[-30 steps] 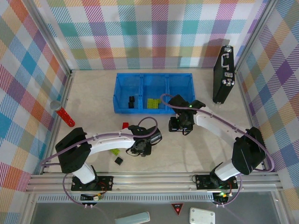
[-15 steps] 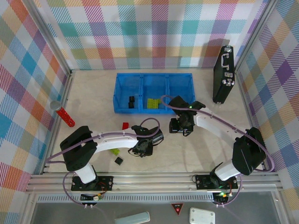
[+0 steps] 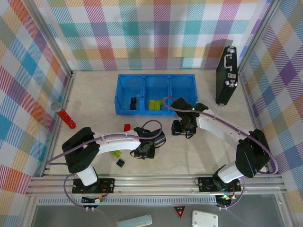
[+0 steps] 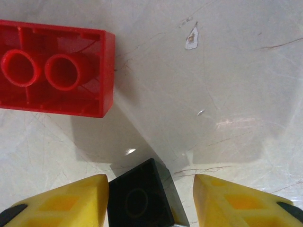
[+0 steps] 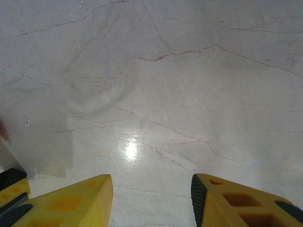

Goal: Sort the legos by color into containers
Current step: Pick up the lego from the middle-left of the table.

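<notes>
My left gripper (image 4: pixel 150 187) stands open around a black lego (image 4: pixel 139 201) touching one finger; my right gripper (image 5: pixel 151 189) hangs open over the surface (image 5: pixel 156 85).

Table (image 5: pixel 151 71): smooth, glossy, marble-look with fine veins and a glare spot. Red brick (image 4: pixel 52 71): shiny opaque plastic. Black brick (image 4: pixel 139 201): glossy plastic. Fingers (image 4: pixel 61 203): matt yellow plastic. Tray (image 3: pixel 156 78): translucent blue plastic. Case (image 3: pixel 226 75): black, metal latches.

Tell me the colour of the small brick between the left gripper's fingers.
Black; the brick shows best in the left wrist view.
</notes>
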{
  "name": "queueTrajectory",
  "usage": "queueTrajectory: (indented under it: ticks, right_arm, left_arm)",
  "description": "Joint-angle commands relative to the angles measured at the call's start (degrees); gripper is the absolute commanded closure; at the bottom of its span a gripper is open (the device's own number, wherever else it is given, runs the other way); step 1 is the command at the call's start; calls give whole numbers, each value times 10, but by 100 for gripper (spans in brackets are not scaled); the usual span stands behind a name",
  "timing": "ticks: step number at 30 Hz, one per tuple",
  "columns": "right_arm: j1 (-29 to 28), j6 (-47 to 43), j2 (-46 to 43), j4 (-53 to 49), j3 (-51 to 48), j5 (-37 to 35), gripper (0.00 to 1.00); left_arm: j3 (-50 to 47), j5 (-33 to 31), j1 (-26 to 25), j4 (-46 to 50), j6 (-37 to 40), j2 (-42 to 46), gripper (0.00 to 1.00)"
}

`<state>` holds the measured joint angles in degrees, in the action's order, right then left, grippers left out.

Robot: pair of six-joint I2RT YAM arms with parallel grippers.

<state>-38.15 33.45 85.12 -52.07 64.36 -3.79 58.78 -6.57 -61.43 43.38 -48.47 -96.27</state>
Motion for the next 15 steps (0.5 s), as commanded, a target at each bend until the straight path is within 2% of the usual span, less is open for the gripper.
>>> queueTrajectory:
  ticks: [1, 15]
  right_arm:
    - [3, -3, -9, -2, -5, 7, 51]
    - [4, -4, -1, -2, 2, 13, 51]
  left_arm:
    - [5, -1, -8, 21, -12, 6, 49]
    - [-22, 15, -19, 18, -27, 16, 49]
